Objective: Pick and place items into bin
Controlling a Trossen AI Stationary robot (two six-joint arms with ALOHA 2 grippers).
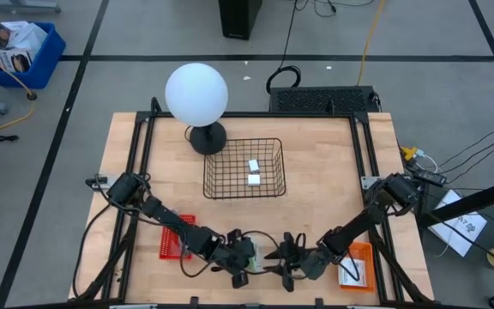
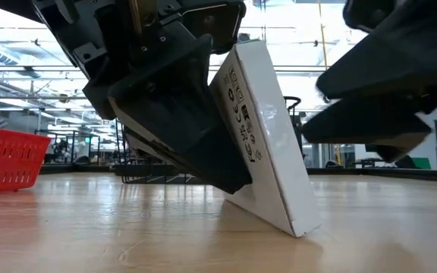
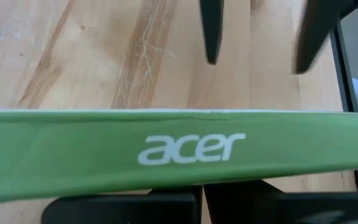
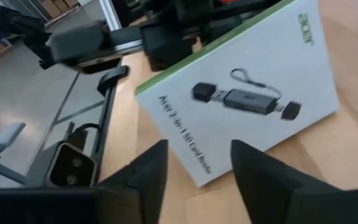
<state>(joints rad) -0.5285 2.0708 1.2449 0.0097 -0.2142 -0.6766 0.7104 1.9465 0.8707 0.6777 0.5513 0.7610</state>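
A flat white printed Acer packet [image 4: 253,93] with a green edge [image 3: 191,149] stands tilted near the table's front edge. My left gripper [image 1: 245,257] is shut, empty, against its back. My right gripper [image 4: 199,149] is open just to the packet's right, facing its printed face. In the low view a gap separates this gripper [image 2: 370,98] from the packet [image 2: 264,129]. The black wire bin [image 1: 208,172] sits mid-table and holds two small white blocks [image 1: 253,165]. My left gripper touches the packet at its back with its two closed fingers, slanting down from the table's left. The fingers themselves hide the exact spot. The packet leans tilted, and its lower edge [image 2: 298,226] rests on the table.
A big white globe lamp [image 1: 196,94] stands on its dark base just behind the bin's far left corner. A red basket [image 1: 171,245] lies under the left arm, and an orange tray [image 1: 360,266] lies by the right arm. Bare wood stretches between the grippers and the bin.
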